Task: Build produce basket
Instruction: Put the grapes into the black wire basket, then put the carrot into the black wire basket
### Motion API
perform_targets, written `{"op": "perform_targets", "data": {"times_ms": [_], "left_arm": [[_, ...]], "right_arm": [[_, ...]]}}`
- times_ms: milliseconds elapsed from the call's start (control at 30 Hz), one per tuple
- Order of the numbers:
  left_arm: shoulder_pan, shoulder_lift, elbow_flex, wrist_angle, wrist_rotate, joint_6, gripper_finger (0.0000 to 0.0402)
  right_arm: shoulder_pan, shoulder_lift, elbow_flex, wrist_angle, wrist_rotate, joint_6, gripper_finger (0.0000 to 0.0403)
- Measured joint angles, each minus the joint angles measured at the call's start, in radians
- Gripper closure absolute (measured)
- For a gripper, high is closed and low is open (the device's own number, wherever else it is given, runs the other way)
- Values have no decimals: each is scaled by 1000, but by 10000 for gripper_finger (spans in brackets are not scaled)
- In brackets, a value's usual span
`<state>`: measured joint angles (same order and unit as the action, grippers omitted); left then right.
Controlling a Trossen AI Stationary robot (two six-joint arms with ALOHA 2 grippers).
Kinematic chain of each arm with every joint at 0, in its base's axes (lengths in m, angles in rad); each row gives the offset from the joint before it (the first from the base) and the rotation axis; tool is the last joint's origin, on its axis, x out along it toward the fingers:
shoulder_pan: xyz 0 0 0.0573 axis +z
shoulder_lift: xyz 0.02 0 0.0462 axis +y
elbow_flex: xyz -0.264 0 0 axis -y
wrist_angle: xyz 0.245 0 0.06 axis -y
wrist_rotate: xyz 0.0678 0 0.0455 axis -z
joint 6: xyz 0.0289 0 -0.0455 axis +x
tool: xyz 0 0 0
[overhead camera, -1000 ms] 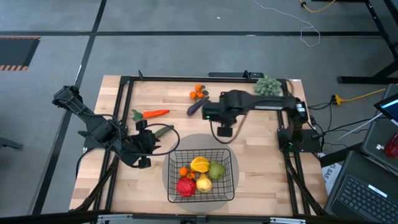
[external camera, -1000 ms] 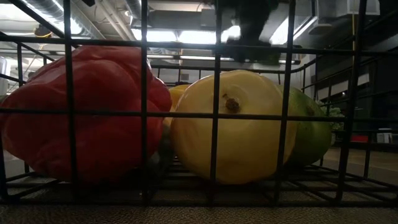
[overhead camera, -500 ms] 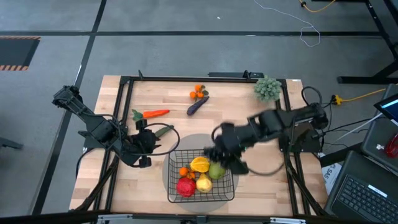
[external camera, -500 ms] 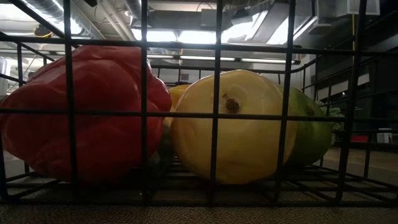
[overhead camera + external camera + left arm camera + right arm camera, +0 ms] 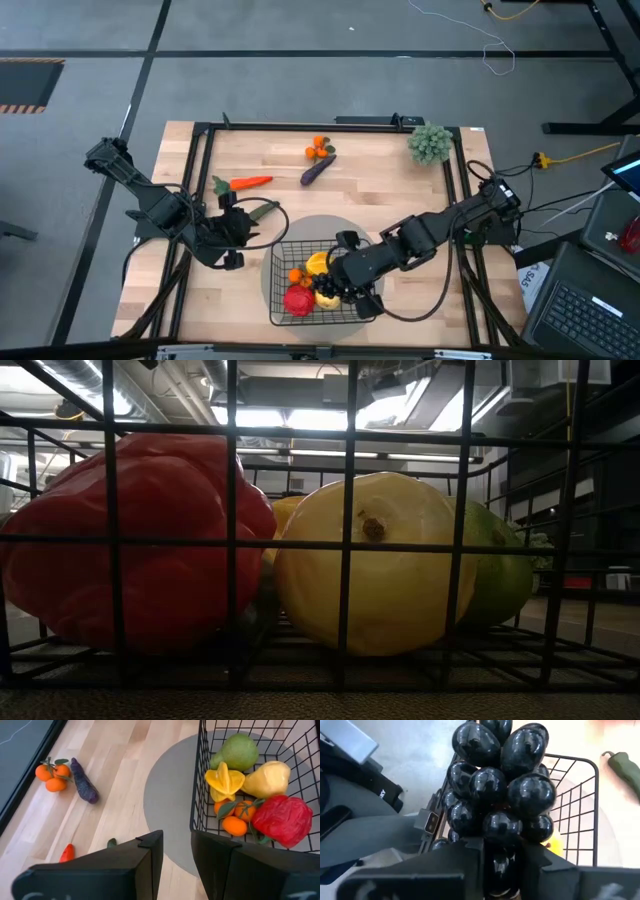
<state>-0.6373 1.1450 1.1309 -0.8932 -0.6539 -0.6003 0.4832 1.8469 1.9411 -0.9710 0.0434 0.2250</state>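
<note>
The black wire basket (image 5: 372,262) sits on a grey round mat and holds a red pepper (image 5: 298,300), a starfruit (image 5: 320,264), small oranges (image 5: 294,275) and a yellow fruit (image 5: 365,565). My right gripper (image 5: 338,283) reaches in over the basket, beginning to open on a bunch of black grapes (image 5: 500,785). An orange carrot (image 5: 245,183), a purple eggplant (image 5: 318,170), more oranges (image 5: 319,150) and a green piece (image 5: 262,210) lie on the table. My left gripper (image 5: 177,855) waits open, left of the basket (image 5: 200,795). My right gripper pinches the grape bunch at one end (image 5: 500,851) between its two fingers (image 5: 470,857). The rest of the bunch sticks out past the fingertips. It comes slanting down from the table's right, with the grapes (image 5: 328,288) over the fruit in the basket. Whether they rest on that fruit cannot be told.
A grey-green bushy ball (image 5: 430,143) stands at the far right corner. A black frame (image 5: 300,125) runs around the tabletop. Bare wood lies between the basket and the far produce. The low view looks through the basket mesh (image 5: 345,545) at the pepper (image 5: 140,540) and a green fruit (image 5: 505,575).
My right arm has swung quickly from the far middle of the table, by the eggplant, toward the near edge and over the basket. It has begun to open on the grapes. The green fruit is now covered by the arm in the high view.
</note>
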Motion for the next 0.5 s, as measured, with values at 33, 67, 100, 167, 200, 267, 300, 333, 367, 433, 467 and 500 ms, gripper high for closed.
{"op": "perform_targets", "data": {"times_ms": [33,67,100,167,200,267,300,333,367,433,467,500], "left_arm": [[0,0,0,0,0,0,314],[0,0,0,3,0,0,314],[0,0,0,8,0,0,314],[0,0,0,12,0,0,314],[0,0,0,13,0,0,314],[0,0,0,13,0,0,314],[0,0,0,13,0,0,314],[0,0,0,13,0,0,314],[0,0,0,13,0,0,314],[0,0,0,13,0,0,314],[0,0,0,13,0,0,314],[0,0,0,13,0,0,314]], "right_arm": [[-4,1,0,1,-5,-4,331],[-7,1,0,1,-16,-19,323],[-11,2,0,1,-24,-28,314],[-19,4,0,1,-37,-45,292],[-21,4,0,1,-36,-50,280],[-28,4,0,4,-36,-51,253],[-30,4,0,5,-36,-48,240],[-33,4,0,5,-35,-46,225],[-36,4,0,5,-36,-46,212],[-39,4,1,4,-36,-25,188],[-42,4,6,-5,-37,-5,178],[-45,5,13,-16,-39,16,168]]}}
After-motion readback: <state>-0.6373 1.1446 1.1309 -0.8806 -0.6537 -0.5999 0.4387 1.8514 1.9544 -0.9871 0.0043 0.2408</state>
